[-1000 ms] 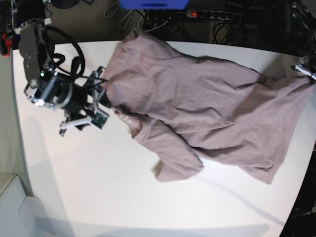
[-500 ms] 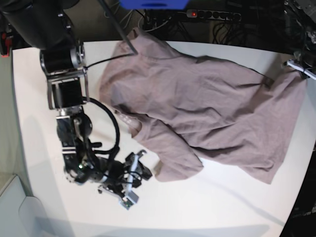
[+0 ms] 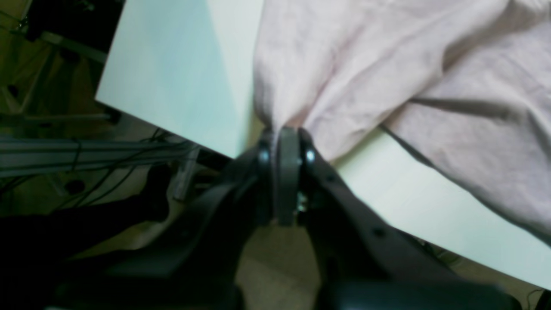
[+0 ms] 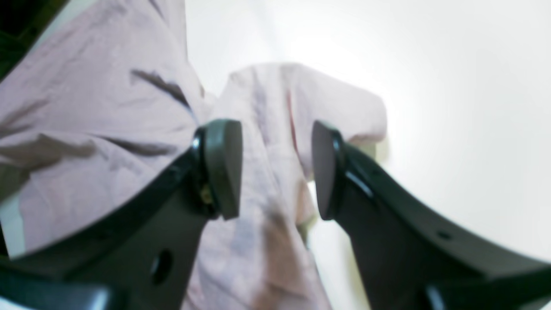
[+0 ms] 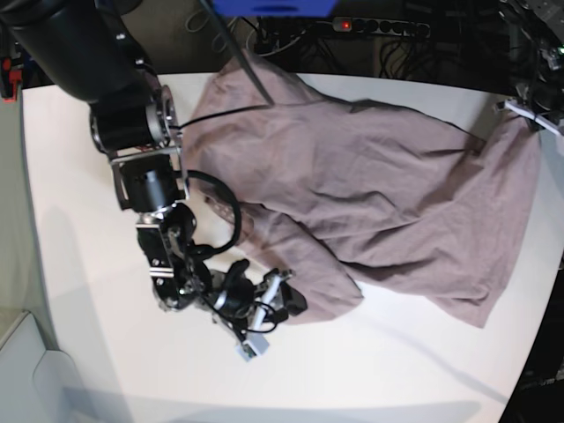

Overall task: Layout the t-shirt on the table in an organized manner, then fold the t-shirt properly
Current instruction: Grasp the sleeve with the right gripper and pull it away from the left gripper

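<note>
No brand, print or readable writing shows on the t-shirt in any view.

The mauve t-shirt lies crumpled across the far and middle part of the white worktop. Its body runs from the far edge toward the base view's right side, and 1 short sleeve points toward the near side.

The base view shows the whole layout. The right arm reaches down from the upper left of that view, bends at the elbow and ends with the right hand low over the worktop, right at the sleeve's tip. Only a small piece of the left arm shows at the far right edge, where the cloth rises to a pulled-up corner.

The left wrist view gives what the base view cannot. The left hand is closed tight on a gathered pinch of the t-shirt at the worktop's edge. Folds fan out from the pinch, and floor and cables lie beyond.

The right wrist view is blurred. The right hand stands moderately wide, its 2 fingers straddling the sleeve of the t-shirt below. Whether the pads touch the cloth cannot be told. Bare worktop fills the right of that view.
</note>
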`<control>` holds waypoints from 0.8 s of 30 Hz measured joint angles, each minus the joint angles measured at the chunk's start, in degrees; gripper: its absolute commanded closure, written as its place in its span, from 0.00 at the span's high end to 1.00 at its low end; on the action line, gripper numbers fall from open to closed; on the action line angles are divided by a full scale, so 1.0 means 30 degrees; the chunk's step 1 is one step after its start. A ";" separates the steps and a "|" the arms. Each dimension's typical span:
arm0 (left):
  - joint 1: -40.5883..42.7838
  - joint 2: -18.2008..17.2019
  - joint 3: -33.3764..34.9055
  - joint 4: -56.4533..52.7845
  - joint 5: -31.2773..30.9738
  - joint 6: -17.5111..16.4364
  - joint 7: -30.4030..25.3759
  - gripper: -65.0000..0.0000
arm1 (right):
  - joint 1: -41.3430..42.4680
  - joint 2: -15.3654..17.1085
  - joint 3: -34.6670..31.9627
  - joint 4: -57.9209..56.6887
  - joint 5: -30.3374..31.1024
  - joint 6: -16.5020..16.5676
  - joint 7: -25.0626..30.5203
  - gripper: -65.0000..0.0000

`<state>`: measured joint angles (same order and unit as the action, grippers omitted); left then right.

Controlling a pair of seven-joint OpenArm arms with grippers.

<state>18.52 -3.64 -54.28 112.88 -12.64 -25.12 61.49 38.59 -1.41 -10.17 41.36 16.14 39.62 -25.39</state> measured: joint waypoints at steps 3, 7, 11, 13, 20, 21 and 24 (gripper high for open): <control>-0.0022 0.0000 0.0000 0.0000 -0.0007 0.0000 0.0000 0.00 | -0.0619 0.0036 0.0000 -0.0007 -0.0007 0.0000 -0.0022 0.42; -0.0058 0.0000 0.0000 0.0000 -0.0007 0.0000 0.0000 0.00 | -0.1239 0.0044 -0.0007 -0.0080 -0.0124 0.0007 -0.0124 0.42; -0.0058 0.0000 0.0000 0.0000 -0.0007 0.0000 0.0000 0.00 | -0.1355 0.0036 -0.0007 -0.0051 -0.0087 0.0000 0.0036 0.41; -0.0058 0.0000 0.0000 0.0000 -0.0007 0.0000 0.0000 0.00 | -0.1566 0.0036 -0.0007 -0.0051 -0.0087 0.0000 0.0036 0.41; -0.0058 0.0000 0.0000 0.0000 0.0000 0.0000 0.0000 0.00 | -0.2404 0.0044 -0.1712 -0.0051 -0.0080 0.0000 0.0036 0.41; -0.0058 0.0000 0.0000 0.0000 0.0000 0.0000 0.0007 0.00 | -0.2506 0.0044 -0.2018 -0.0051 -0.0087 0.0000 0.0036 0.40; -0.0058 0.0000 0.0000 0.0000 0.0000 0.0000 0.0000 0.00 | -0.2616 0.0044 -0.2222 -0.0051 -0.0080 0.0000 0.0058 0.32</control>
<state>18.35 -3.64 -54.28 112.88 -12.64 -25.12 61.49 30.74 -1.28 -16.84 41.21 15.90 39.62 -25.21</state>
